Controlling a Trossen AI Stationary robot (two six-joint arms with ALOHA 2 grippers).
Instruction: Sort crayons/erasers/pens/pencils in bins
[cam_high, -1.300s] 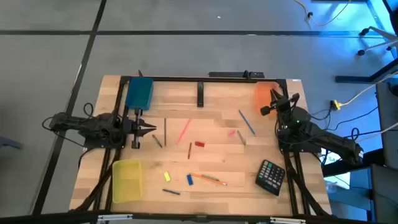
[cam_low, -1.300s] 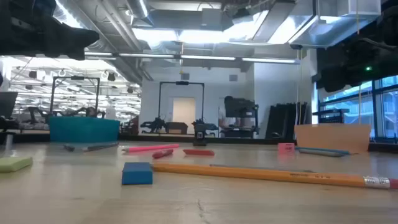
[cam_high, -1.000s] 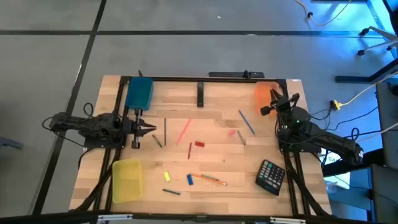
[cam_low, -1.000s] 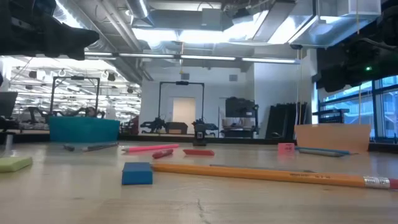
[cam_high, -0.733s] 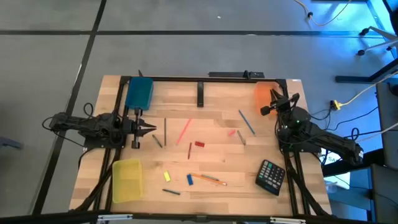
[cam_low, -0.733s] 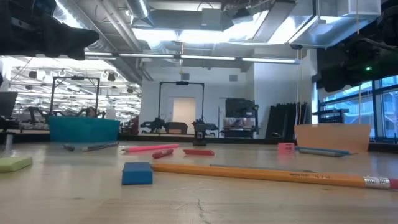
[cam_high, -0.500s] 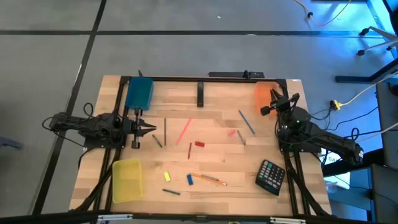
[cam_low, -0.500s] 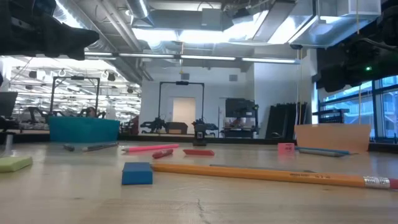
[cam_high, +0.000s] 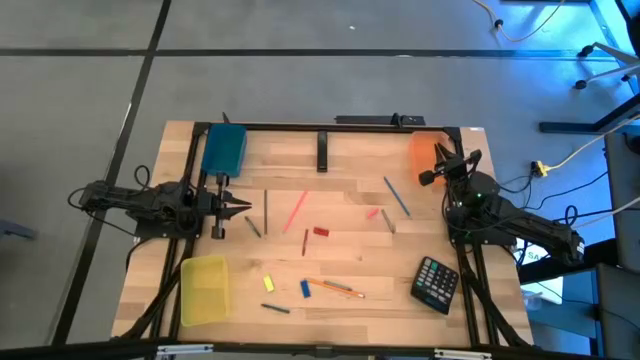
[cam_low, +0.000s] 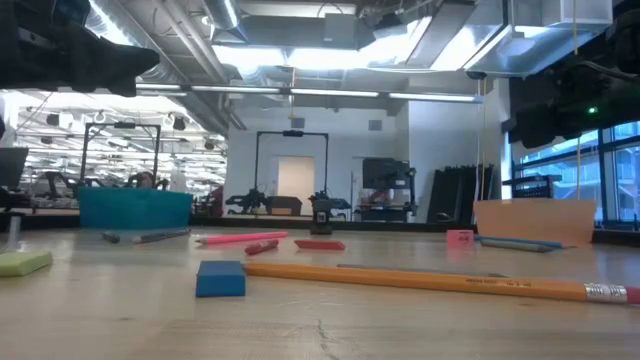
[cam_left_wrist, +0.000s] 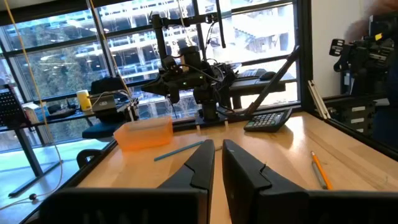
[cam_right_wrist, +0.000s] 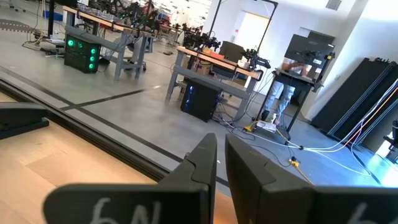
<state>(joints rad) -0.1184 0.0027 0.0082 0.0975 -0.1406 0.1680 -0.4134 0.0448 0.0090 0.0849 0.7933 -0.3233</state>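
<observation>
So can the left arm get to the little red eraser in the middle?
Probably yes. The left gripper waits shut at the table's left edge, and only bare wood and a few thin sticks and pencils lie between it and the red eraser.

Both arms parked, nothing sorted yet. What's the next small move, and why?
Probably swing the left gripper, shut and empty at the table's left edge, toward the red eraser and open it. The eraser lies loose mid-table, and the teal bin sits on that arm's side. The right gripper waits by the orange bin.
</observation>
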